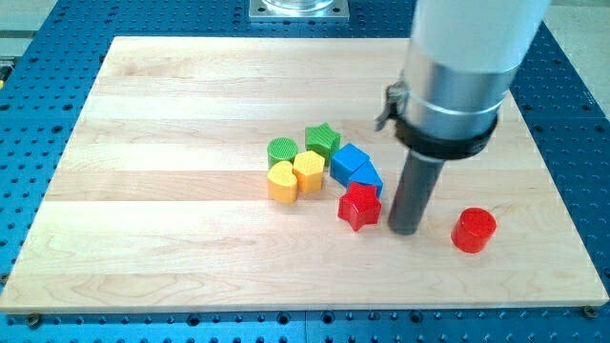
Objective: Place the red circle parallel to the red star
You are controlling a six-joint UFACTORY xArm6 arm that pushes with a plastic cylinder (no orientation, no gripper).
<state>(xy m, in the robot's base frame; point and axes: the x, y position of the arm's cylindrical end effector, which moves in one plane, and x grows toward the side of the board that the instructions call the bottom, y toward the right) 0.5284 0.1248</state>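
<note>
The red circle [474,230] lies on the wooden board toward the view's right, apart from the other blocks. The red star [359,206] lies near the board's middle, at the lower right of a cluster of blocks. My tip [405,230] rests on the board between the two, just right of the red star and left of the red circle. It touches neither as far as I can tell.
The cluster holds two blue blocks [355,168], a green star [322,140], a green circle [282,151], a yellow heart [281,181] and a yellow hexagon [309,170]. The wooden board [172,238] lies on a blue perforated table [29,143].
</note>
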